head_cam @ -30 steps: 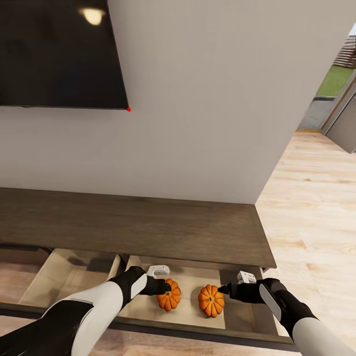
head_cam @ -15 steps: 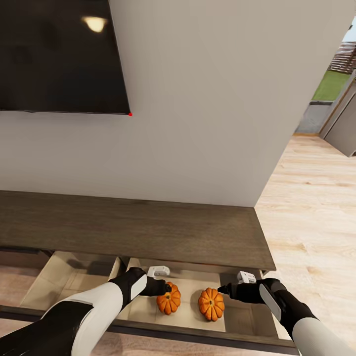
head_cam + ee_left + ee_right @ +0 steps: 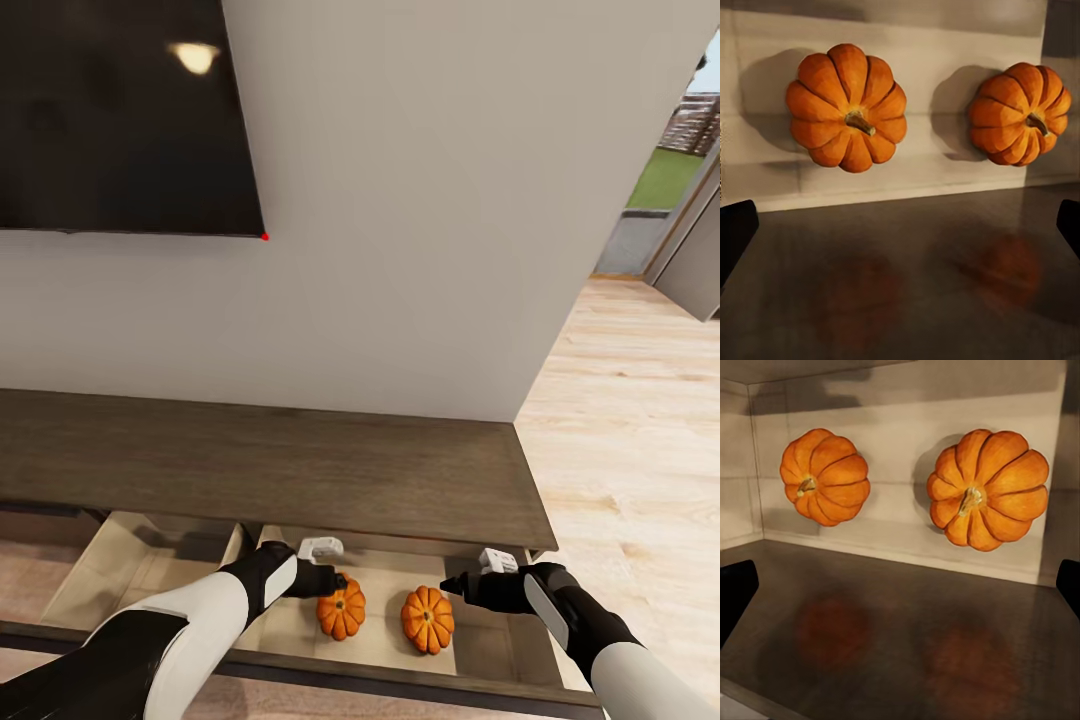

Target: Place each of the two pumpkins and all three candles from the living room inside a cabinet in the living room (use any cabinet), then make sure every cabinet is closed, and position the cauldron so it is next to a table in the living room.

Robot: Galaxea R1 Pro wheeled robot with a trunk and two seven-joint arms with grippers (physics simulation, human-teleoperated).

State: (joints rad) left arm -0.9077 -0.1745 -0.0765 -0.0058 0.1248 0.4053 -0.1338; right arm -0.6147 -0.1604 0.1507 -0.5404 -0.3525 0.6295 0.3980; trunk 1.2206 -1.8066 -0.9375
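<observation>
Two orange pumpkins point(image 3: 341, 608) point(image 3: 428, 619) lie side by side in the open right-hand drawer point(image 3: 500, 640) of the long dark brown cabinet point(image 3: 300, 470). My left gripper point(image 3: 335, 580) hovers just above the left pumpkin, open and holding nothing. My right gripper point(image 3: 450, 586) hangs beside the top of the right pumpkin, also open and empty. The left wrist view looks down on both pumpkins point(image 3: 846, 107) point(image 3: 1018, 112) with the left gripper point(image 3: 900, 229) spread wide. The right wrist view shows the same pumpkins point(image 3: 825, 476) point(image 3: 988, 487) past the wide-spread right gripper point(image 3: 900, 585).
A second drawer point(image 3: 130, 570) stands open to the left. A dark TV point(image 3: 120, 110) hangs on the white wall above the cabinet. Light wood floor point(image 3: 630, 450) runs to the right toward a doorway point(image 3: 670, 190).
The whole view has shifted slightly as the camera moved. Both grippers now stand a little higher over the pumpkins, which lie still in the drawer.
</observation>
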